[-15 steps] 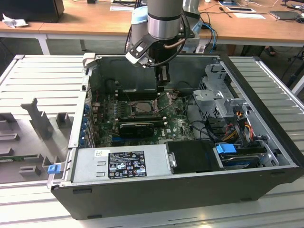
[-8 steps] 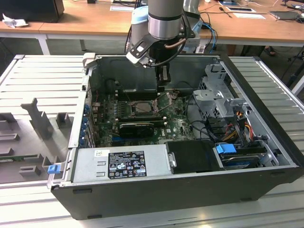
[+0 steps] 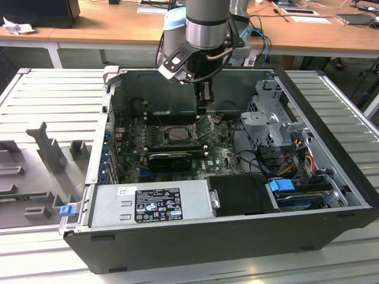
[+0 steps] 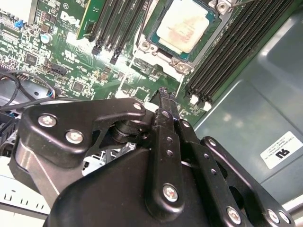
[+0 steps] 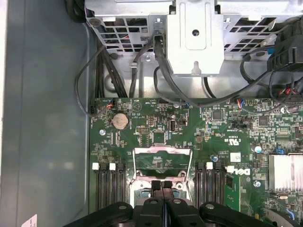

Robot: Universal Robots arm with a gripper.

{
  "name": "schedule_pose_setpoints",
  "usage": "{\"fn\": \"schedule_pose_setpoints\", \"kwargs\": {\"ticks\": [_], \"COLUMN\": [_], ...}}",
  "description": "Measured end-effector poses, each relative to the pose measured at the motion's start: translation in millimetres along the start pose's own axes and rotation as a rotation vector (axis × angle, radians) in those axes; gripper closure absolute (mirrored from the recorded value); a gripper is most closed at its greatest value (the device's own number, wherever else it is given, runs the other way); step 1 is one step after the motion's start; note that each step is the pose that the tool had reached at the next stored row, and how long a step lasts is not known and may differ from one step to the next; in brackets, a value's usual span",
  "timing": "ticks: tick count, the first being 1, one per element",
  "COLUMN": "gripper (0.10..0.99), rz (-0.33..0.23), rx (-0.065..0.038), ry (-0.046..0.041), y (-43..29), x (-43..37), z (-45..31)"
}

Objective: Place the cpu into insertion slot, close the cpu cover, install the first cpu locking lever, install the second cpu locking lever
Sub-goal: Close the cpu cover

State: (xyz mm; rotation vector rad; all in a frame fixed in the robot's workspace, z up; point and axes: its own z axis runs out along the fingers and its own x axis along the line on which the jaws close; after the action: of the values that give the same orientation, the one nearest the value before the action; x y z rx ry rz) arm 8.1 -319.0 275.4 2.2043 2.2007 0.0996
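the cpu (image 4: pixel 187 27) lies in its socket, at 7 o'clock from my end effector (image 3: pixel 203 104) in the exterior view. my fingers are pressed together and empty. the cpu cover (image 5: pixel 163 158) stands open; closing and both lockings are left.

case (image 3: pixel 237 239): lies open on the table (image 3: pixel 331 89)
motherboard (image 3: pixel 222 155): on the case floor
cpu (image 4: pixel 187 28): in the socket on the motherboard, memory slots (image 4: pixel 236 42) on either side
cpu cover (image 5: pixel 163 158): swung up off the socket, beside the cpu
pincer (image 5: pixel 162 185): above the motherboard, over the socket's edge on the cover's side
power supply (image 3: pixel 151 204): along the case's near wall in the exterior view
drive cage (image 3: pixel 269 118): at the exterior view's right of the motherboard
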Motion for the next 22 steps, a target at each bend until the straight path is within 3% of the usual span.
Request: {"fn": "schedule_pose_setpoints", "kwargs": {"ticks": [7,19,22], "gripper": [0.98,0.98,0.98], "rz": [0.0,0.0,0.0], "rx": [0.0,0.002,0.001], "ry": [-0.0001,-0.0002,-0.0004], "y": [7.3,30.4,30.8], "x": [0.1,0.1,-0.2], "z": [-1.0,1.3,4.2]}}
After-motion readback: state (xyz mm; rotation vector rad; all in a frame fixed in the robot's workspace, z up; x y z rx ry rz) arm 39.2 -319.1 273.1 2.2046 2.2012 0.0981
